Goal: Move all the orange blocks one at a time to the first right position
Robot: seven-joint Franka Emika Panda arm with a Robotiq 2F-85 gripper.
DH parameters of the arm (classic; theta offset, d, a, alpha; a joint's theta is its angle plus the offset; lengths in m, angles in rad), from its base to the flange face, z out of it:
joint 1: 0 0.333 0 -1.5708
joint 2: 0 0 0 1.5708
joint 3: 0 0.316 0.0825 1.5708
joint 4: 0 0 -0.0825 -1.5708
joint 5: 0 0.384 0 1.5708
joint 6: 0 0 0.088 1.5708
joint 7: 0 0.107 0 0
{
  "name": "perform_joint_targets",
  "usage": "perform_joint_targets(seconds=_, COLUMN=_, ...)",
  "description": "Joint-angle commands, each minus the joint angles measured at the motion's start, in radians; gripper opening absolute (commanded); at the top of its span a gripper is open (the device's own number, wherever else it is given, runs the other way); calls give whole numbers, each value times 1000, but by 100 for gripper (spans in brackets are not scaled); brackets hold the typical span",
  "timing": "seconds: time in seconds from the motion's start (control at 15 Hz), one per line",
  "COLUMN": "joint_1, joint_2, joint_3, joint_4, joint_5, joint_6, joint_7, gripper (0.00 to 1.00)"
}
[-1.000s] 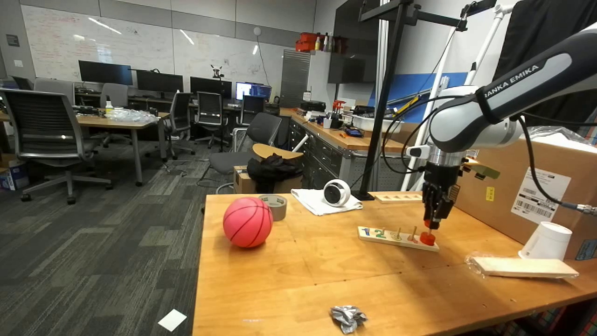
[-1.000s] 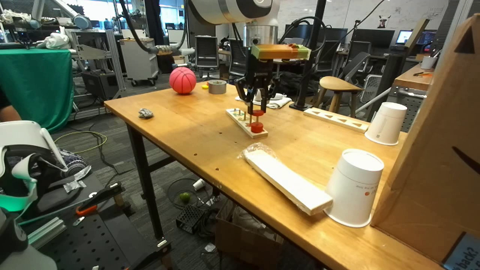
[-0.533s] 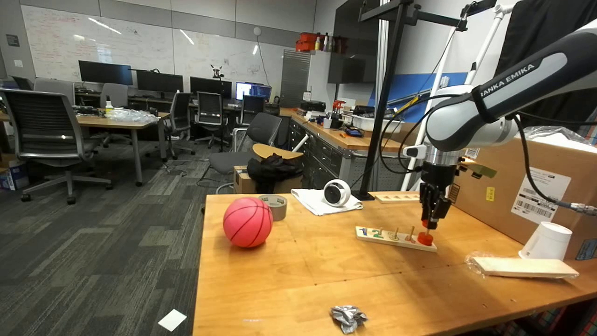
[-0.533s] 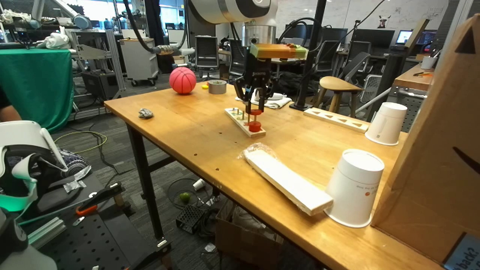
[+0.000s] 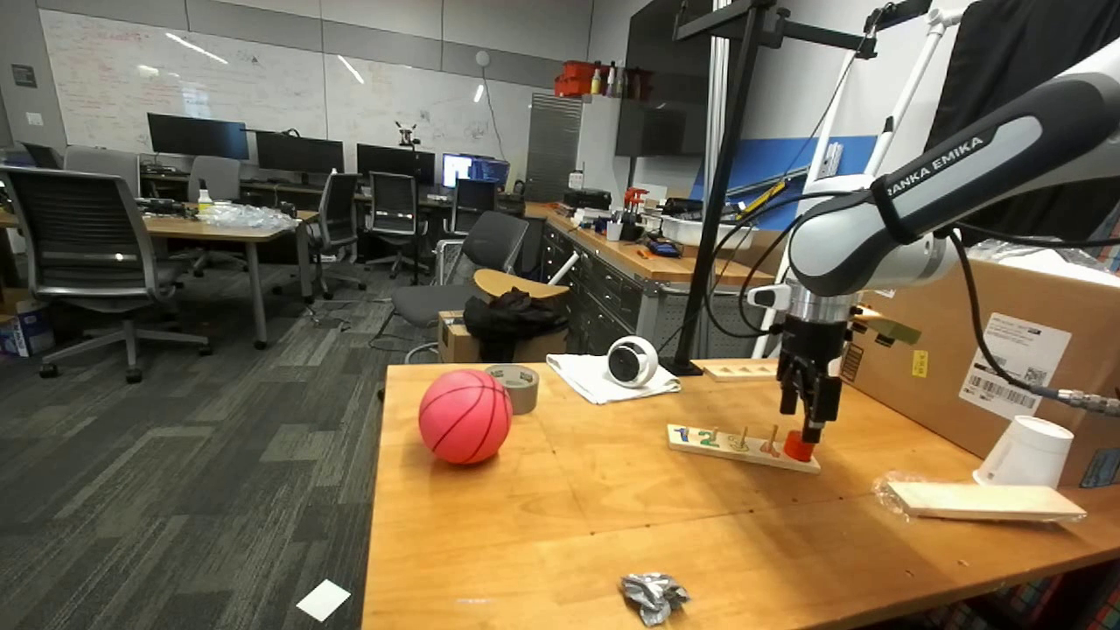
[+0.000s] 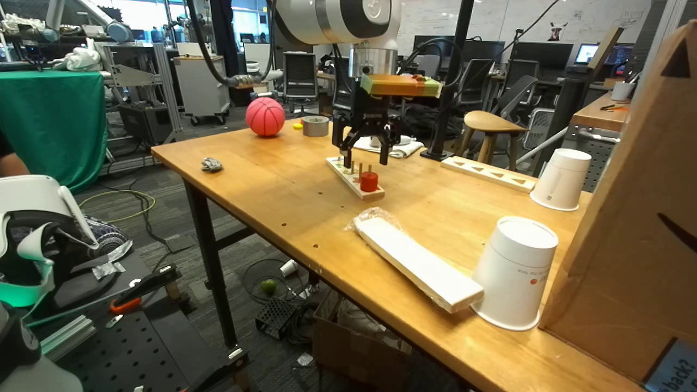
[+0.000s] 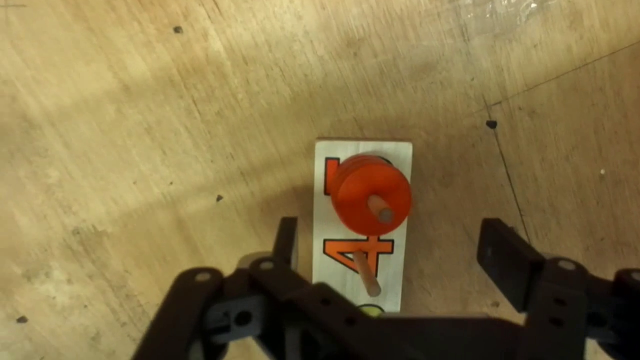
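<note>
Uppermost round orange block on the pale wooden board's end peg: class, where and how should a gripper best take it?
Grip the uppermost round orange block by its curved rim, from straight above with the black gripper. The upright wooden peg runs through it, so it should lift off upward; closing across the pale wooden board likely clears the neighbouring peg.

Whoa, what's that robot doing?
The robot arm seems to be putting orange blocks onto a peg at one end of a little number board. A moment ago its gripper held one high on that peg. Now it has let go: the gripper is open above the board with nothing in it, and the blocks are stacked on the peg. I can't tell exactly how many there are.
</note>
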Motion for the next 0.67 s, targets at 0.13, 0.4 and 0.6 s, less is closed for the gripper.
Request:
perform_joint_targets(seconds=0.13, joint_1=20, joint_2=-43, joint_3=35, joint_4=36, joint_5=36, joint_6=13, joint_7=-15, gripper=100)
perform_joint_targets(seconds=0.4, joint_1=24, joint_2=-32, joint_3=33, joint_4=32, joint_5=20, joint_6=14, joint_7=-5, gripper=100)
perform_joint_targets(seconds=0.6, joint_1=23, joint_2=-32, joint_3=32, joint_4=32, joint_5=22, joint_6=14, joint_7=-5, gripper=100)
